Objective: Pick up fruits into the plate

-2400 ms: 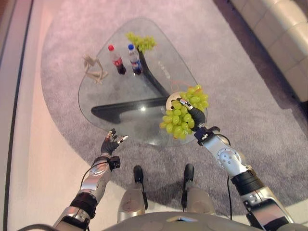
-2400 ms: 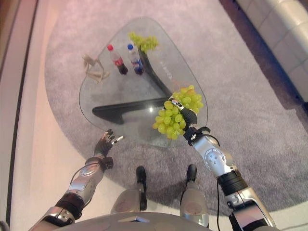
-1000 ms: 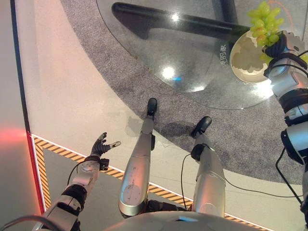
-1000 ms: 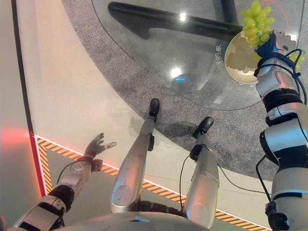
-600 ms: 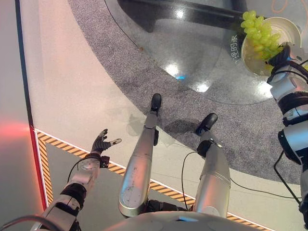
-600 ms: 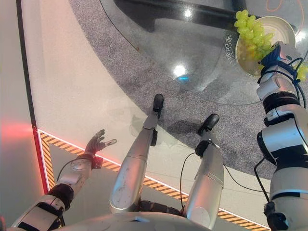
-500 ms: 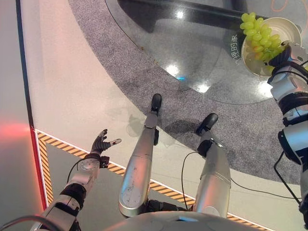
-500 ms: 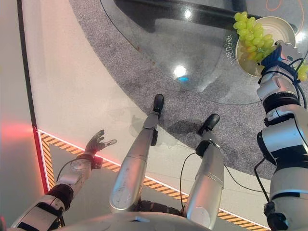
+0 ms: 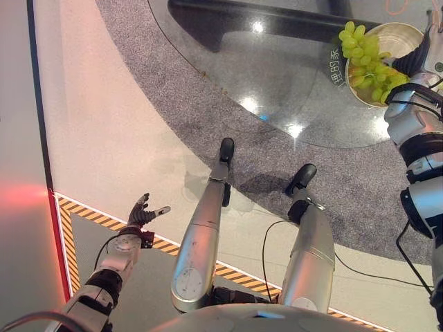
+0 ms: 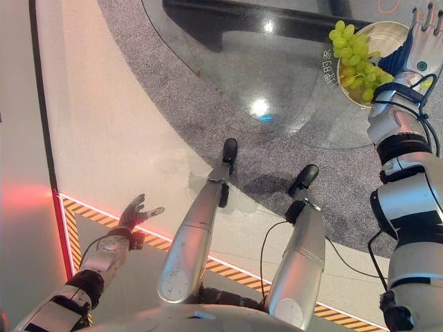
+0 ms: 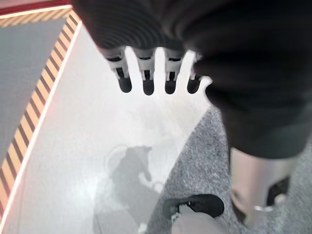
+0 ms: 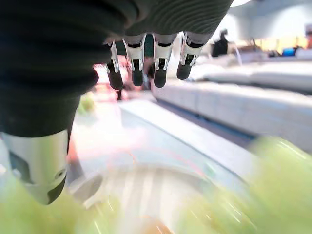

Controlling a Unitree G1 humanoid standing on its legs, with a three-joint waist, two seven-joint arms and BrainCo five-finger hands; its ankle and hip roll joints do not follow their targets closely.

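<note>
A bunch of green grapes (image 9: 365, 59) lies in the pale round plate (image 9: 400, 33) at the near right edge of the glass table (image 9: 277, 76), partly spilling over the plate's left rim. My right hand (image 10: 419, 48) hovers just right of the bunch with its fingers (image 12: 146, 63) straight and holding nothing. The grapes (image 12: 273, 195) and plate (image 12: 161, 195) show blurred below it in the right wrist view. My left hand (image 9: 142, 213) hangs open low on the left, above the floor, its fingers (image 11: 146, 80) spread.
The table stands on a grey carpet (image 9: 173, 117), with its dark base (image 9: 263, 15) showing through the glass. Pale floor lies nearer, crossed by yellow-black striped tape (image 9: 90, 211). A light sofa (image 12: 273, 97) shows beyond the table.
My right hand has let go of the grapes, opened and drawn off to the right; the bunch now rests in the plate. The camera has tilted down since the earliest frames.
</note>
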